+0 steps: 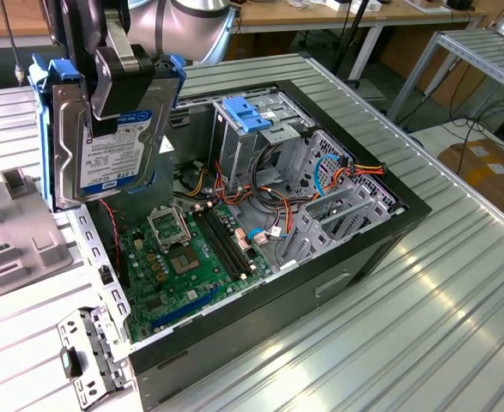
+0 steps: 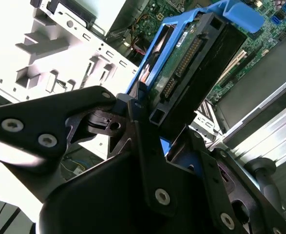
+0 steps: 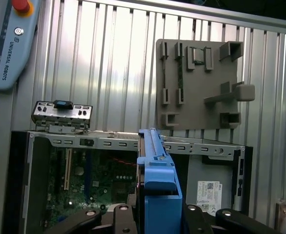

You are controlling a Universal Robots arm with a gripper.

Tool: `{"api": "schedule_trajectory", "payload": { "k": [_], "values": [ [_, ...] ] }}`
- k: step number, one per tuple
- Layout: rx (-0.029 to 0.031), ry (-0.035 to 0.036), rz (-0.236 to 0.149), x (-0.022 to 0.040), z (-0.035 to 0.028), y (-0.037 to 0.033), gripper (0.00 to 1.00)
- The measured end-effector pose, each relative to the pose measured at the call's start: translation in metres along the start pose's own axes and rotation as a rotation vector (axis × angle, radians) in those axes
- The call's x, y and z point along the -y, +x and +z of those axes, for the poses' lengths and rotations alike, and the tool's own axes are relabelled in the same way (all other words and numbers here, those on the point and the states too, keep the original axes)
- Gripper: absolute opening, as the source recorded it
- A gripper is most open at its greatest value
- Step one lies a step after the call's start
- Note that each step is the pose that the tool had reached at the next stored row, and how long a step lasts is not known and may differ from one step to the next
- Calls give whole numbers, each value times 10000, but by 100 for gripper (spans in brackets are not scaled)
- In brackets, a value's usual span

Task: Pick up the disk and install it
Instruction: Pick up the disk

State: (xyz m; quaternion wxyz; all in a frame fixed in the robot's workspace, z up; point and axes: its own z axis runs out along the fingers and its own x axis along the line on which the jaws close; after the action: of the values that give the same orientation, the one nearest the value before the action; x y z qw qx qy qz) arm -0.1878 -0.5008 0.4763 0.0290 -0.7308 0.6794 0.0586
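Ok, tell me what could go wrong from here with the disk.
1. The gripper clamps the disk upright above the open case; a slip could drop it onto the motherboard.
2. Loose cables crowd the drive cage, so the disk might snag on them going in.

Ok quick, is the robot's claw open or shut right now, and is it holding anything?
Gripper: shut on the disk, which it holds upright over the open computer case.
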Motion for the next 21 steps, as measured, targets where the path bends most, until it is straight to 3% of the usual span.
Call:
{"api": "schedule_trajectory", "payload": {
  "k": [21],
  "values": [
    [-1,-1,0,69,-17,168,36]
  ]
}}
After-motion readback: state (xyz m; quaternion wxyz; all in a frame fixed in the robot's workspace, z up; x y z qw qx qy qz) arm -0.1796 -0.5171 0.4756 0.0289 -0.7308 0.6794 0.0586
